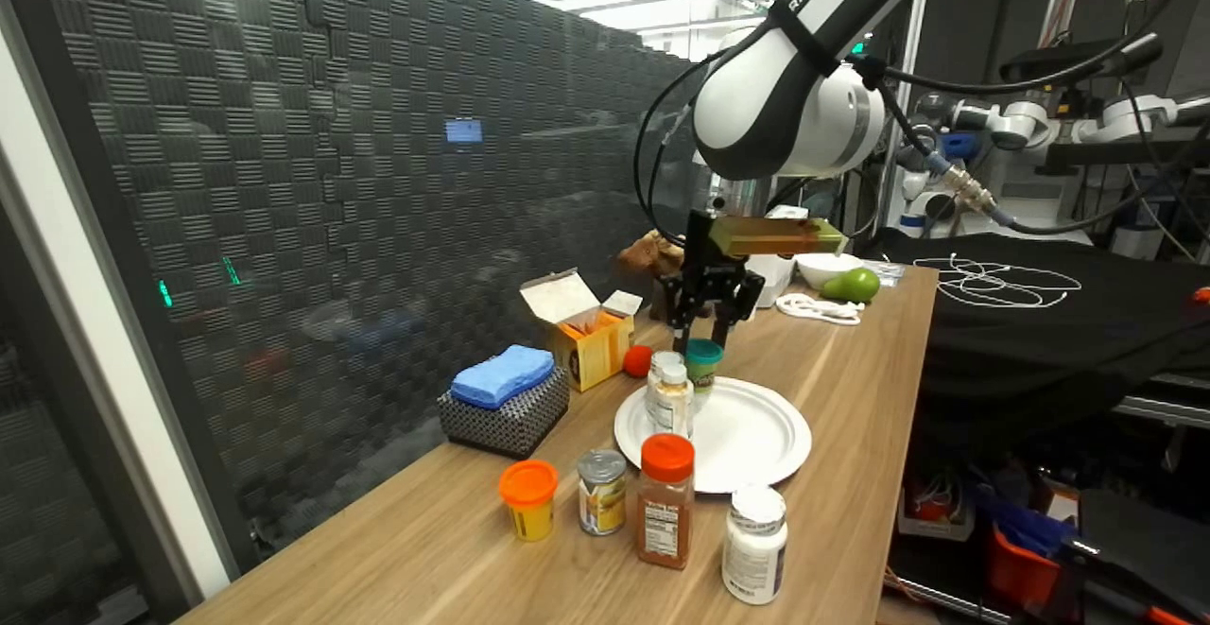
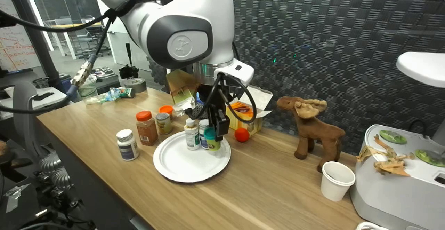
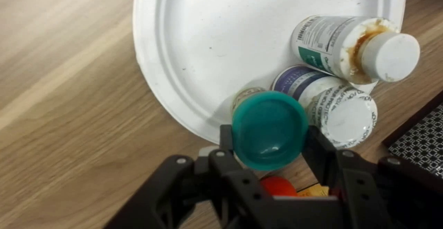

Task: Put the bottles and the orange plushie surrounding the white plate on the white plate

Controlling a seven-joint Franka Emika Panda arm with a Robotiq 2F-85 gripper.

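Pointing downward, my hand (image 3: 269,138) grasps the teal-lidded tub (image 2: 213,143), pressing its lid from both sides. The tub is upright, over the upper right part of the white plate (image 2: 184,169) in an exterior view; whether its bottom rests there, I cannot tell. Two white bottles (image 3: 328,49) are already on the plate, just beside the tub. Therefore I judge the task less than half done. Waiting on the tabletop (image 1: 425,554) are the orange plushie (image 1: 637,361), near the centre of the frame, and, toward the bottom, the red-capped jar (image 1: 665,504), another white bottle (image 1: 754,547), the small yellow tub (image 1: 530,504) and probably also the can (image 1: 602,493). My arm (image 1: 799,114) extends from the upper right of an exterior view, and the hand hangs almost vertically, low above the plate's edge.
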